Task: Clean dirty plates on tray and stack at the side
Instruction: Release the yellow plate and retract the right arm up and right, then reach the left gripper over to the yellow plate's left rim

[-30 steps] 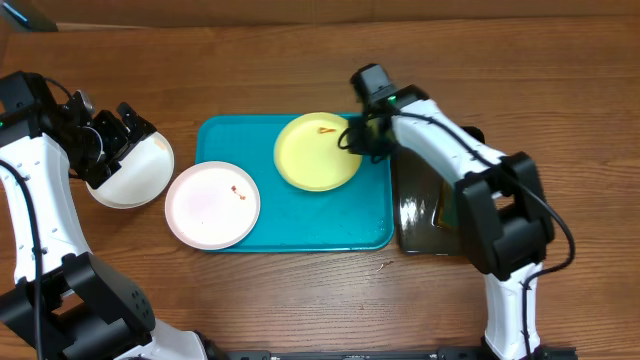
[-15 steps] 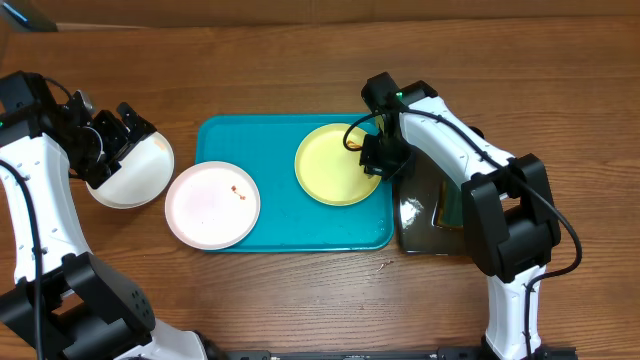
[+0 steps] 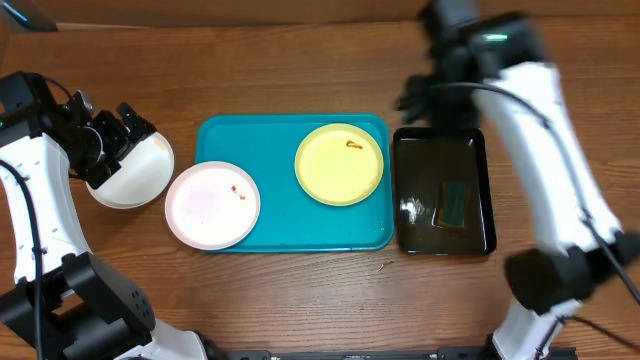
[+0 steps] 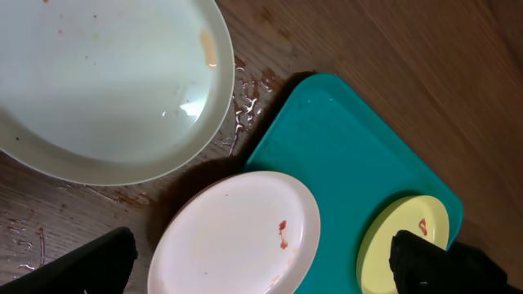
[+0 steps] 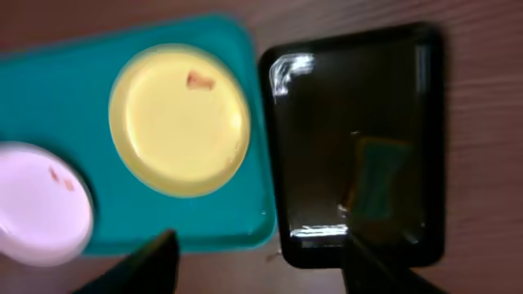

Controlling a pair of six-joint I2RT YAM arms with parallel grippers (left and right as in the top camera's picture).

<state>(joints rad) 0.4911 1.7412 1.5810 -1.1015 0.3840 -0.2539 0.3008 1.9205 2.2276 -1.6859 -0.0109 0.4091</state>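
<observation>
On the turquoise tray (image 3: 280,225) lies a pale yellow plate (image 3: 340,164) with a red smear near its far edge. A white plate (image 3: 212,204) with small red smears overlaps the tray's left rim. Another white plate (image 3: 135,175) rests on the wet table at the left, and my left gripper (image 3: 120,135) hangs open above it, holding nothing. My right gripper (image 3: 418,97) is raised and blurred behind the black tray, open and empty. The right wrist view looks down on the yellow plate (image 5: 180,118) and the tray (image 5: 65,90). In the left wrist view both white plates (image 4: 106,82) (image 4: 237,237) show.
A glossy black tray (image 3: 415,215) sits right of the turquoise tray, with liquid and a green-yellow sponge (image 3: 453,204) in it. Water drops (image 4: 241,106) lie on the wood between the left plate and the tray. Bare wooden table lies behind and in front.
The right gripper slid the yellow plate to the right on the tray, opened off it, and rose away toward the back right. The left arm has not moved.
</observation>
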